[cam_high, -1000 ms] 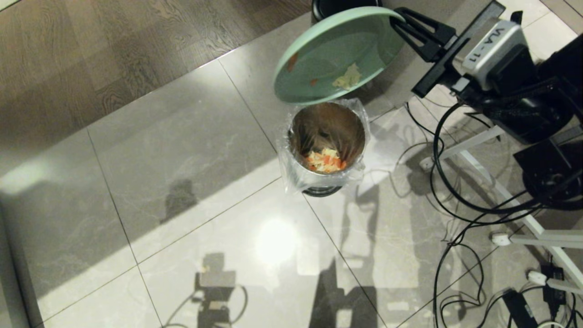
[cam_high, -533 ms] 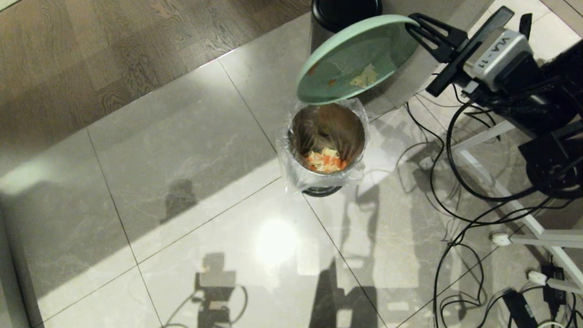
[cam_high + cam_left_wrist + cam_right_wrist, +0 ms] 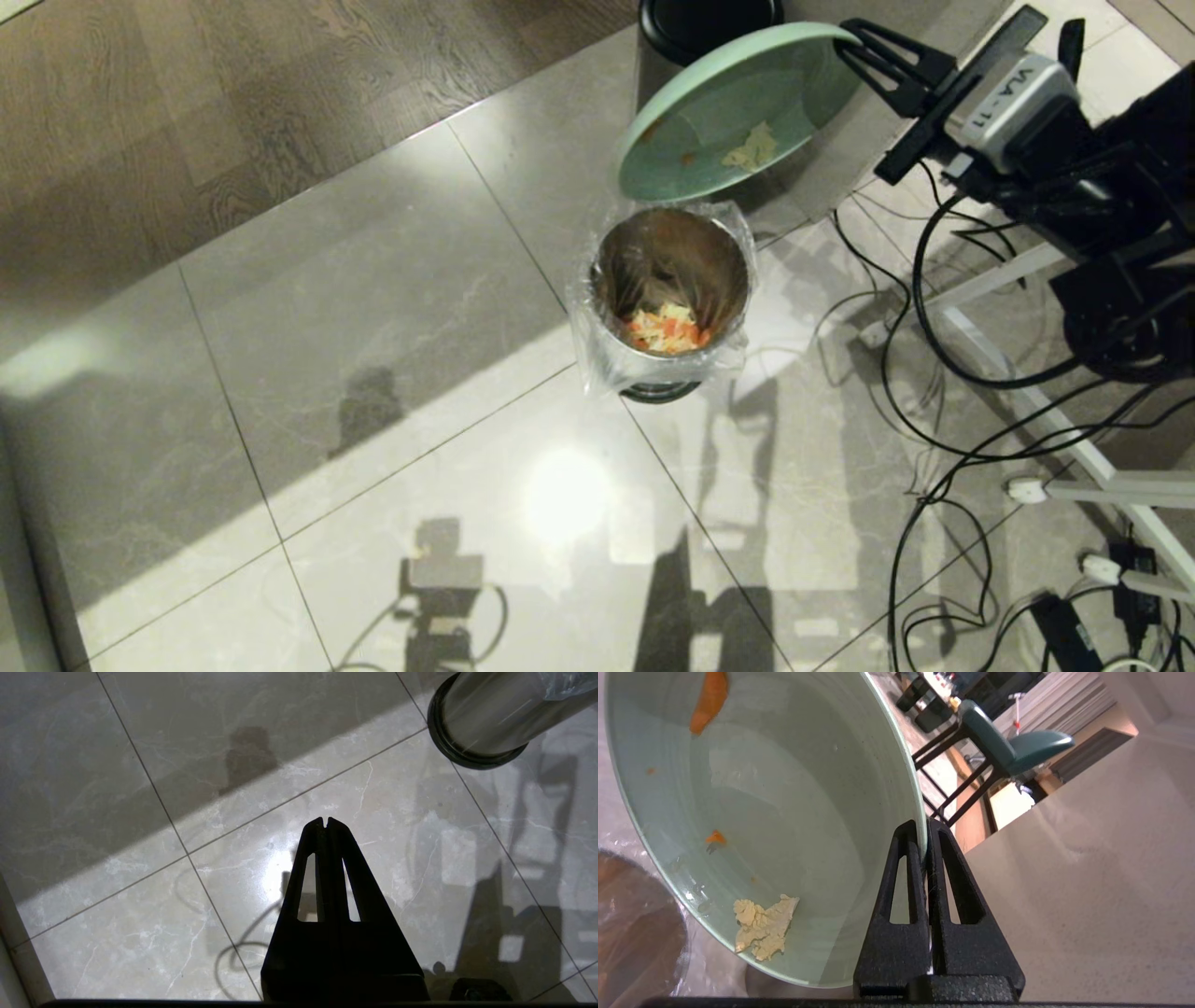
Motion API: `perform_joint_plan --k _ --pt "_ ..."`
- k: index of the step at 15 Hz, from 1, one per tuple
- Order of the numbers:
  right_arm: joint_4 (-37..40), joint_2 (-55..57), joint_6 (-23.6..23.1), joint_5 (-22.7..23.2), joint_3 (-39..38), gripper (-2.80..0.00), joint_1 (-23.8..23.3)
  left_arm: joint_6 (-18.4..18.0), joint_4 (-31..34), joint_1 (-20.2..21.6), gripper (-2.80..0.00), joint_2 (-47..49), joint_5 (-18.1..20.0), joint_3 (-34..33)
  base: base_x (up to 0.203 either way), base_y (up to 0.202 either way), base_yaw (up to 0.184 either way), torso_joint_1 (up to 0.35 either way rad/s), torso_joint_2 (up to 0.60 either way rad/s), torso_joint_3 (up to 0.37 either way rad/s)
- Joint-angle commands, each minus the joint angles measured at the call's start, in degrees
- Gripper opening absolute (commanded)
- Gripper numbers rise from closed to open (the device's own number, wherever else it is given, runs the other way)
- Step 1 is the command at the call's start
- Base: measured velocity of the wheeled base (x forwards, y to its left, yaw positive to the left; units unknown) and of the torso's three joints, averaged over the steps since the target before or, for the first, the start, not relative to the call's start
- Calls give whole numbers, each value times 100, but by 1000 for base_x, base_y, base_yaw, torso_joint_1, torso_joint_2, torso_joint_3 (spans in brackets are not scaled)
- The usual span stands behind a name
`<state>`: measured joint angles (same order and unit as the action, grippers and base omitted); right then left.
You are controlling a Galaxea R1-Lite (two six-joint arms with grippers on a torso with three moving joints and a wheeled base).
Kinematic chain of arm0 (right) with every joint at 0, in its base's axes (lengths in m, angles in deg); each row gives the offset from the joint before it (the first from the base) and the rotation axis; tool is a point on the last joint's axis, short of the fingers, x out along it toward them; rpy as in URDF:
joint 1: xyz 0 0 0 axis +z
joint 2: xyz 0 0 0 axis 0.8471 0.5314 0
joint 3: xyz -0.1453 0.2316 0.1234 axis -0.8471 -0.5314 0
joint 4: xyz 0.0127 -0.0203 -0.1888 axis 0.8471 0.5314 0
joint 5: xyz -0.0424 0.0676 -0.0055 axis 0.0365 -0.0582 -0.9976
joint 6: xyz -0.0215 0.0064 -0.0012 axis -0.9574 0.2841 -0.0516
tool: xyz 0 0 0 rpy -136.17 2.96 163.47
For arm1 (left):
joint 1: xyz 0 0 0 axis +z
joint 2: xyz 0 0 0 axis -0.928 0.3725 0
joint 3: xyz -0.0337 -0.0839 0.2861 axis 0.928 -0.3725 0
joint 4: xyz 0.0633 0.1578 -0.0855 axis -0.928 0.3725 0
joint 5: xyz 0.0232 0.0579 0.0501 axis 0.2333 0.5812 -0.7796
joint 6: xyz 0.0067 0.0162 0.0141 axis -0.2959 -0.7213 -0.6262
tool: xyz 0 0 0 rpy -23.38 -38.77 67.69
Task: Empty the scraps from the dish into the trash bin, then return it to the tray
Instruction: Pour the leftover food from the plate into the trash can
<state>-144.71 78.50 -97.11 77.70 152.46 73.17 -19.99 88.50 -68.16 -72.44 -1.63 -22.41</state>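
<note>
Dish (image 3: 738, 112) rim between right tool (image 3: 845, 42) tips

1 dish (image 3: 738, 112), 2 bins: 1 trash bin (image 3: 670, 299), 1 black-topped bin (image 3: 709, 21).

The head view looks steeply down from well above onto the tiled floor (image 3: 373, 308) and into the lined trash bin (image 3: 670, 299). The left wrist view hangs nearer that floor, facing down, sharing the bin's base (image 3: 481, 723). The right wrist view sits close behind the dish (image 3: 775, 812), sharing it with the head view.
</note>
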Motion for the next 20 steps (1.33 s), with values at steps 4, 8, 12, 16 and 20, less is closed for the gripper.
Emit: perform_joint_plan --k 4,8,12,16,20 --pt "-46 -29 -42 7 78 -280 371 3 -3 2 -280 6 -3 0 0 0 0 0 0 0" --pt "-8 -441 -46 65 -102 -280 372 3 -3 2 -280 6 -3 0 0 0 0 0 0 0" --pt "132 -772 -37 77 -101 -280 371 3 -3 -2 -280 2 -3 0 0 0 0 0 0 0" --pt "42 -777 -25 409 -55 -280 218 3 -3 -2 -280 6 -3 0 0 0 0 0 0 0" --pt "253 -750 36 913 530 -280 256 3 -3 -6 -280 6 -3 0 0 0 0 0 0 0"
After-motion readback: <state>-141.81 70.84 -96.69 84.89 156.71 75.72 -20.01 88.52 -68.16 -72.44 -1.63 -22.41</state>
